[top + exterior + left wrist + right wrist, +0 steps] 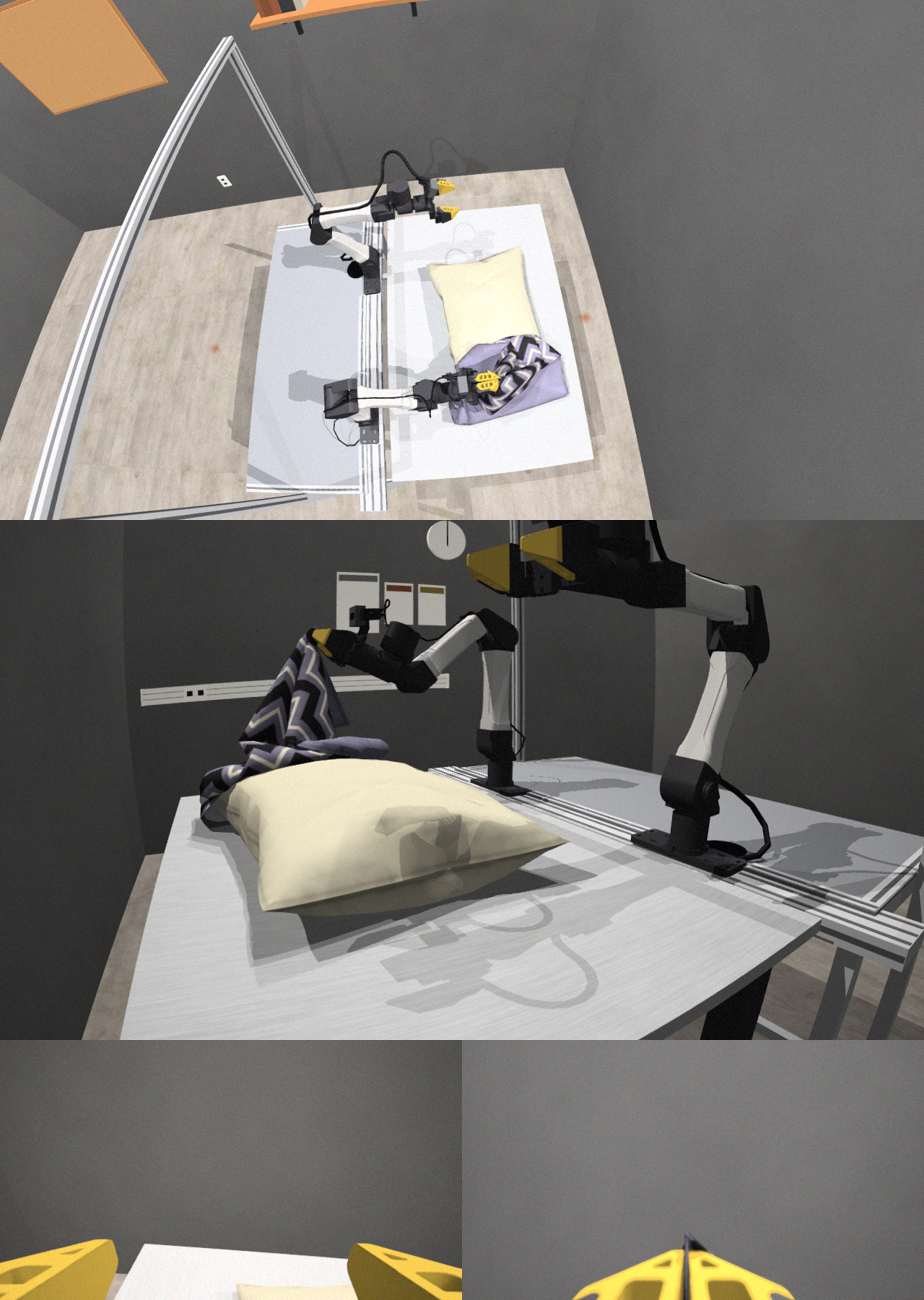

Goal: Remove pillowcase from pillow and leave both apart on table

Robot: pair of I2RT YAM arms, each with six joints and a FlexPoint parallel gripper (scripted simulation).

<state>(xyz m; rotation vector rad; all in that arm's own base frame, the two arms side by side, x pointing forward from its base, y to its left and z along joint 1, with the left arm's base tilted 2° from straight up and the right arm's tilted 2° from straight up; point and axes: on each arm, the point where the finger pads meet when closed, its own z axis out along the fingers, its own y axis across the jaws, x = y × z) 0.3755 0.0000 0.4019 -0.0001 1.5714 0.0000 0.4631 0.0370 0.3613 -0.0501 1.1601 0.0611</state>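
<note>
Pillowcase pinched in our closed right gripper, left gripper wide and holding nothing, we risk dragging the pillow along if the cloth snags.

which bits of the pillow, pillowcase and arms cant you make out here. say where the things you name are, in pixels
- Pillow's (484, 300) (362, 810) (296, 1293) far end: top view, covered by the pillowcase (539, 388) (284, 707).
- Most of the pillow: left wrist view, cut off by the bottom edge.
- Part of the left arm (345, 214) (701, 707): exterior view, cut off by the top edge.
- Pillow's underside: every view, facing the table (419, 323) (213, 972) (180, 1267).
</note>
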